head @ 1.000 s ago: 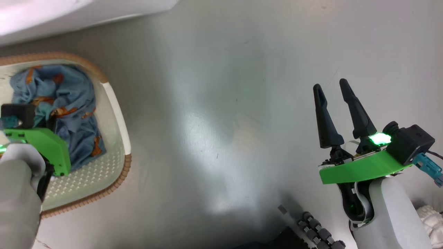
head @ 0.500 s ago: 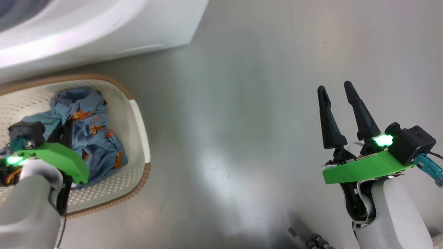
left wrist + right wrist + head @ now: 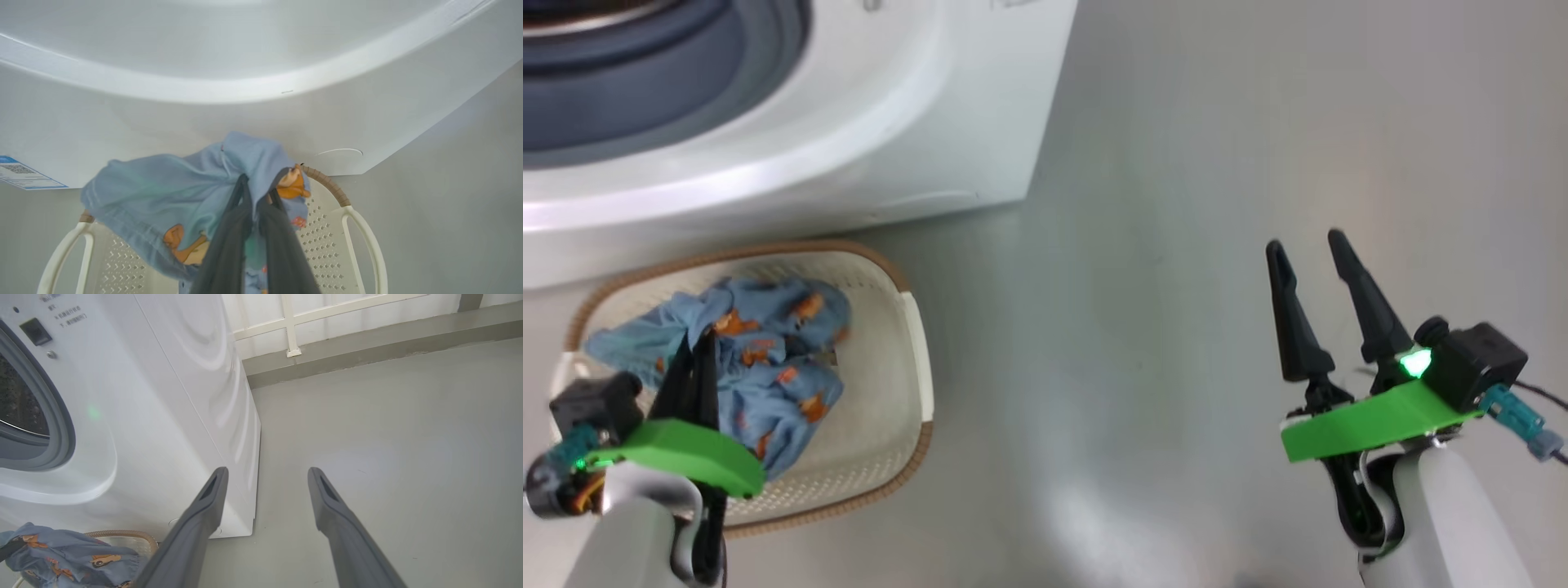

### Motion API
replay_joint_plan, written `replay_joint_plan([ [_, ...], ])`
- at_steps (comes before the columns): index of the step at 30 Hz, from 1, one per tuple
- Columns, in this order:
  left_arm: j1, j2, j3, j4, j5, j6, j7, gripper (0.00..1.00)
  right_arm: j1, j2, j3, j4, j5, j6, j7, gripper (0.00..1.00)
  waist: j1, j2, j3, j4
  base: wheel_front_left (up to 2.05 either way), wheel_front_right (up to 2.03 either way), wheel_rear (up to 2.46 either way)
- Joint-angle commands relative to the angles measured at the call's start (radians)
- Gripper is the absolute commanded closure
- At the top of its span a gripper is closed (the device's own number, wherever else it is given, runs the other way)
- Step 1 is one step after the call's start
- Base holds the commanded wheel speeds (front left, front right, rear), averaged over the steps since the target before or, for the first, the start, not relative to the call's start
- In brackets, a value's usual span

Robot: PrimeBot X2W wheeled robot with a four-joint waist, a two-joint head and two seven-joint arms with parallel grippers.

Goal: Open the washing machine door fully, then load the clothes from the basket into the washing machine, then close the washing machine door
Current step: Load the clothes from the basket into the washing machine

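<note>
The light blue bear-print clothes (image 3: 784, 359) hang from my left gripper over the cream basket (image 3: 920, 343), which stands on the floor against the washing machine (image 3: 907, 106). My left gripper (image 3: 701, 341) is shut on a fold of the clothes (image 3: 171, 192), and the cloth drapes over its fingers (image 3: 229, 245) above the basket (image 3: 363, 241). The machine's grey gasket (image 3: 686, 73) and drum mouth stand uncovered. The washing machine door is out of view. My right gripper (image 3: 1303, 245) hangs open and empty over bare floor, right of the machine (image 3: 163, 396).
Grey floor (image 3: 1176, 204) stretches to the right of the machine and basket. A blue sticker (image 3: 24, 176) sits low on the machine front. A low wall ledge (image 3: 367, 339) with a white rail runs behind the machine.
The head camera has swung up, bringing the machine's front and gasket into view. My left gripper stays shut on the clothes, with its fingers now showing. The right gripper is unchanged.
</note>
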Motion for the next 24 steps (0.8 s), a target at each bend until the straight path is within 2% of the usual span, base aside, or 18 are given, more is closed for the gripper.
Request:
replay_joint_plan([
  [1,0.033,0.024,0.043,-0.033,0.013,0.013,-0.012,1.0,0.035,0.002,0.02,-0.016,-0.007,0.002,-0.005,0.0,0.0,0.0,-0.074,0.038,0.0,0.0,0.0],
  [11,0.191,-0.07,0.222,-0.264,0.138,0.003,-0.012,1.0,0.072,0.002,0.023,0.002,-0.052,0.002,-0.005,0.0,0.0,0.0,-0.196,0.058,0.0,0.0,0.0],
  [17,0.257,-0.125,0.298,-0.39,0.207,-0.007,-0.012,1.0,0.09,0.002,0.027,0.007,-0.088,0.002,-0.005,0.0,0.0,0.0,-0.258,0.059,0.0,0.0,0.0],
  [24,0.334,-0.161,0.354,-0.522,0.266,-0.023,-0.012,1.0,0.115,0.002,0.034,0.011,-0.104,0.002,-0.005,0.0,0.0,0.0,-0.335,0.054,0.0,0.0,0.0],
])
